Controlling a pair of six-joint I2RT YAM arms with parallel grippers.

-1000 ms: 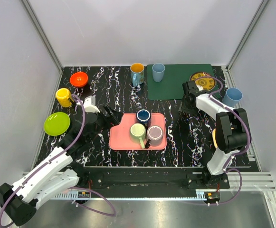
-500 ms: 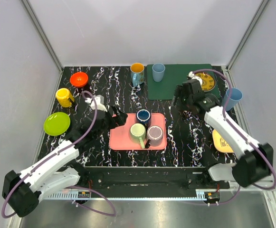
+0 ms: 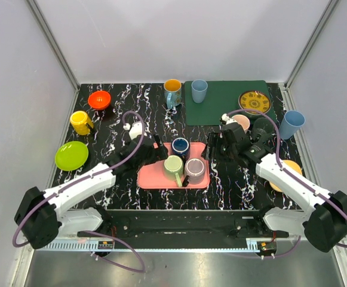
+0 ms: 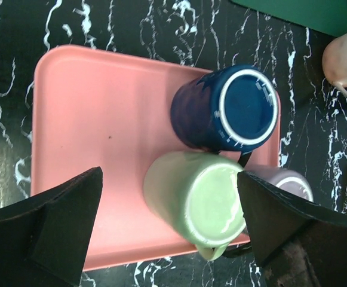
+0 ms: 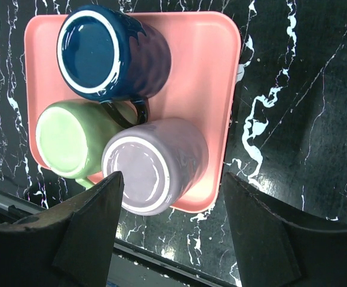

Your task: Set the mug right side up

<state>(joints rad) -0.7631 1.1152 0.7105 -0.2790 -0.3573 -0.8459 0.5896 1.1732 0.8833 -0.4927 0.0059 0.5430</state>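
Three mugs stand bottom-up on a pink tray at mid-table. In the top view:

1. The blue mug is at 12 o'clock in the cluster. Its handle points to 6 o'clock, between the other two.
2. The green mug is at 8 o'clock. Its handle points to 6 o'clock.
3. The purple mug is at 4 o'clock, close against the green mug.

The left gripper hovers over the tray's 10 o'clock corner, at 9 o'clock from the blue mug. Its fingers are spread wide and hold nothing. In its wrist view the green mug lies between the fingers.

The right gripper hovers just off the tray's 2 o'clock corner. Its fingers are also spread and hold nothing. In its wrist view the purple mug lies between them.
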